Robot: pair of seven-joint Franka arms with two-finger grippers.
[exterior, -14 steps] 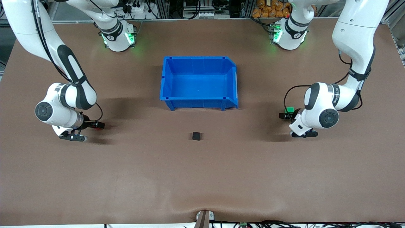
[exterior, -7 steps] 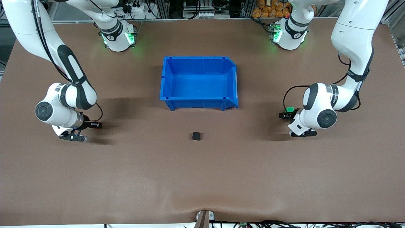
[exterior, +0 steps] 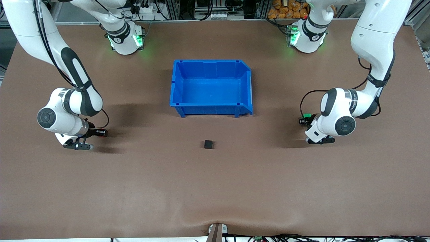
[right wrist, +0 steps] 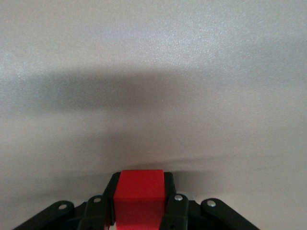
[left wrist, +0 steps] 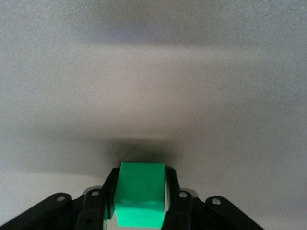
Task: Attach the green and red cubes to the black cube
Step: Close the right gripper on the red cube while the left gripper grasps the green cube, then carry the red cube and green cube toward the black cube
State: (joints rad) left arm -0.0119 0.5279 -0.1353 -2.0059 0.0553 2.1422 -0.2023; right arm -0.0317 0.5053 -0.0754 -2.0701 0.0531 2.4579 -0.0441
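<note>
With my left gripper [exterior: 303, 120] still closing on the small bright green cube [left wrist: 140, 200] and my right gripper [exterior: 102, 133] clenched on the bright red cube [right wrist: 140, 196], the matte black cube [exterior: 208, 144] sits on the brown table [exterior: 215, 188] between them, nearer the front camera than the blue plastic bin [exterior: 211, 108].

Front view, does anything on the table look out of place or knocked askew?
Nothing stands out. The black cube sits flat near the upright blue bin; the right gripper is shut squarely on its cube, the left still closing on its own.
</note>
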